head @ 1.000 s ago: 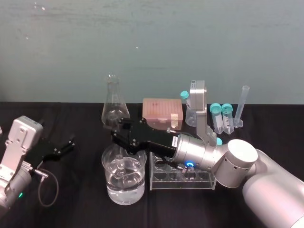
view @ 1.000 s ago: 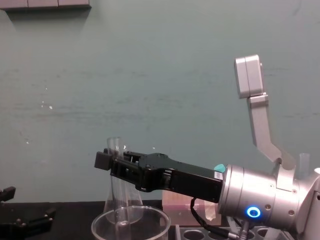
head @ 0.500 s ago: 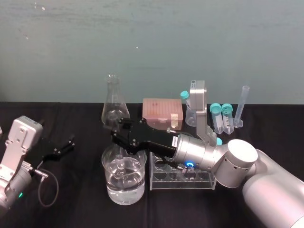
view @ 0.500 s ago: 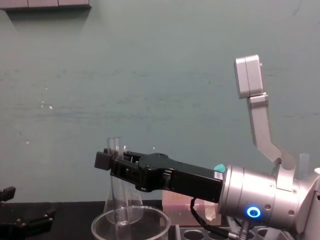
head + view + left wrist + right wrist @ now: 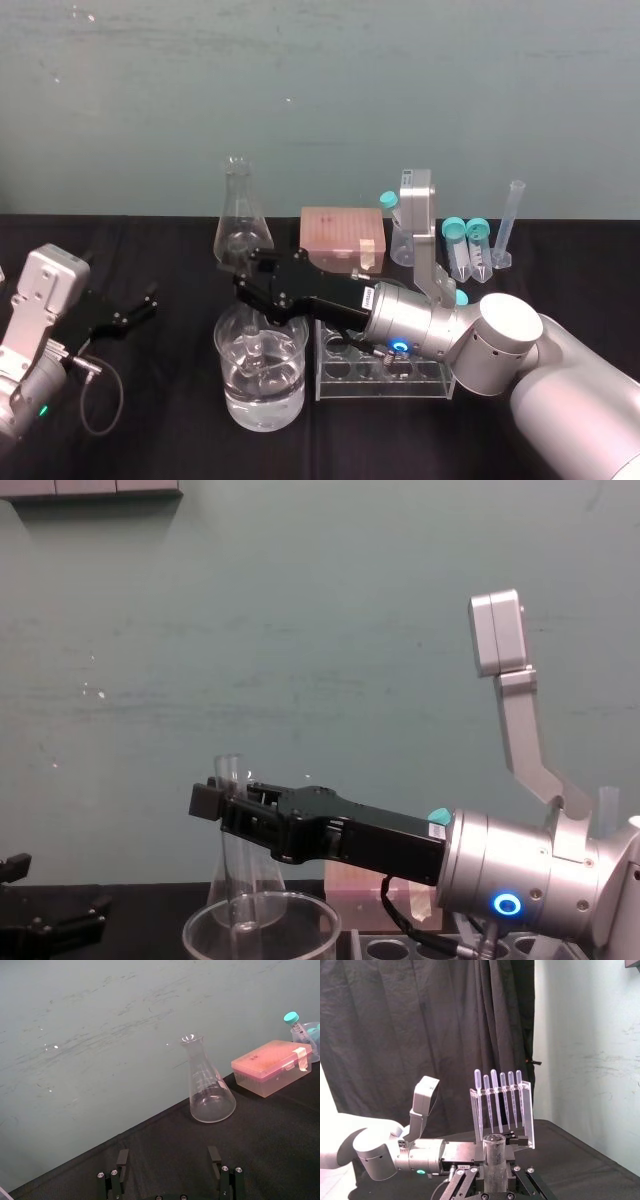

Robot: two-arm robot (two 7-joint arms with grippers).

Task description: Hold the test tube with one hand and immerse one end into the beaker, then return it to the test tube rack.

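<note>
Nothing is shifting since before. We are pinching the test tube point(image 5: 494, 1157) in the beaker point(image 5: 240, 400) with our hand point(image 5: 252, 290); our left gripper point(image 5: 135, 308) is idling, fingers spread.

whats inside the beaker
Clear liquid sits low in the beaker, and the test tube's lower end hangs in it, held by the right gripper above the rim. That gripper covers the tube's upper part; the tip's depth is unclear. The left gripper is parked aside.
</note>
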